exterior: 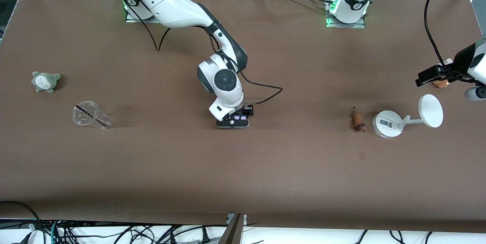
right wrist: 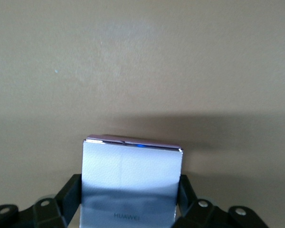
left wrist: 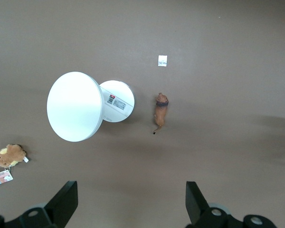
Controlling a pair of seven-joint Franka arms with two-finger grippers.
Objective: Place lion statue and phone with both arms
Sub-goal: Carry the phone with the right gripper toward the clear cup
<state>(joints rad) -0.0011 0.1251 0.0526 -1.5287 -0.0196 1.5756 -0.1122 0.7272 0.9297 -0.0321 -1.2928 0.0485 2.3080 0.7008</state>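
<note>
The phone (right wrist: pixel 132 175), a flat pale lavender-white rectangle, sits between the fingers of my right gripper (right wrist: pixel 131 186), which is shut on it. In the front view that gripper (exterior: pixel 237 119) is low at the middle of the table, with only a sliver of the phone (exterior: pixel 240 117) showing. The lion statue (exterior: pixel 357 120), small and orange-brown, lies on the table beside the white stand; it also shows in the left wrist view (left wrist: pixel 160 111). My left gripper (left wrist: pixel 131 204) is open and empty, high over the left arm's end of the table (exterior: pixel 427 77).
A white round-based stand (exterior: pixel 387 123) with a disc (exterior: pixel 430 110) stands next to the lion statue. A fuzzy brown plush (exterior: pixel 440 83) with a tag lies under the left hand. A clear cup (exterior: pixel 90 115) and a grey-green plush (exterior: pixel 45 81) lie toward the right arm's end.
</note>
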